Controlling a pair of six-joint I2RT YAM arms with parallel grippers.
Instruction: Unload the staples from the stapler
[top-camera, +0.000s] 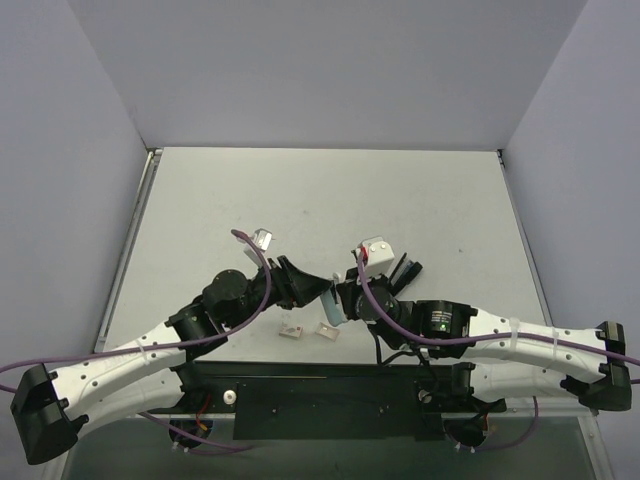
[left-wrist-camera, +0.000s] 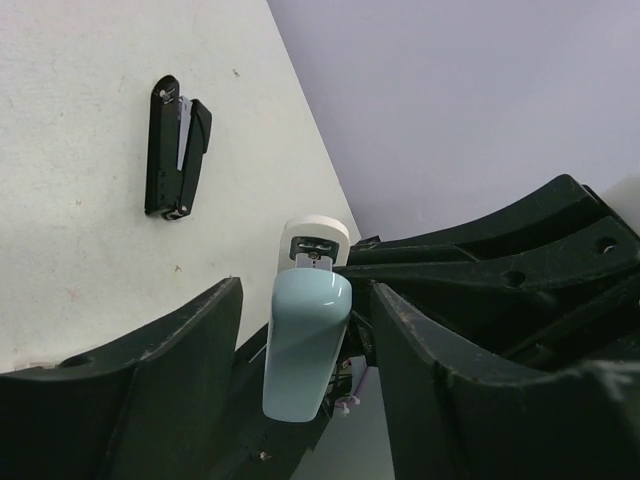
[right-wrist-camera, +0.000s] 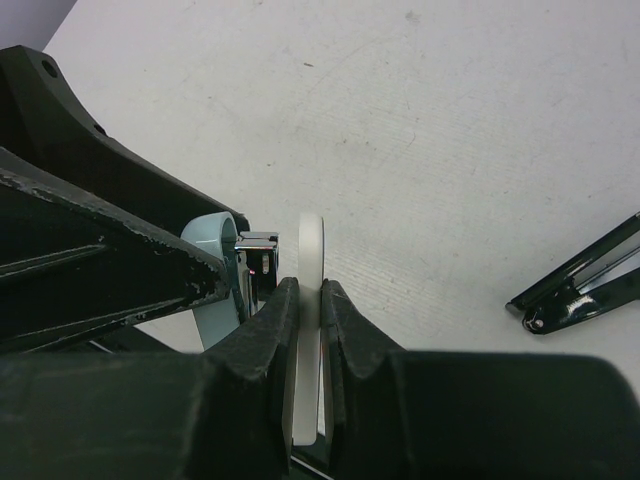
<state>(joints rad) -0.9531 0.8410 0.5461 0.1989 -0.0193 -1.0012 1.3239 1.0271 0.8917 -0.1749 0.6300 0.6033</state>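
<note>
The black stapler (top-camera: 405, 268) lies on the table just right of the two grippers, its two arms slightly apart with a pale strip inside. It also shows in the left wrist view (left-wrist-camera: 177, 150) and at the right edge of the right wrist view (right-wrist-camera: 580, 285). No gripper touches it. My right gripper (right-wrist-camera: 308, 292) is shut on the thin white plate (right-wrist-camera: 311, 250) of a pale blue bar (left-wrist-camera: 305, 345) and holds it above the table. My left gripper (left-wrist-camera: 305, 290) is open, with one finger on each side of that blue bar and gaps showing.
Two small pale pieces (top-camera: 291, 330) (top-camera: 328, 330) lie on the table near its front edge, below the grippers. Grey walls enclose the table at the back and sides. The two arms meet at the table's near centre (top-camera: 335, 295).
</note>
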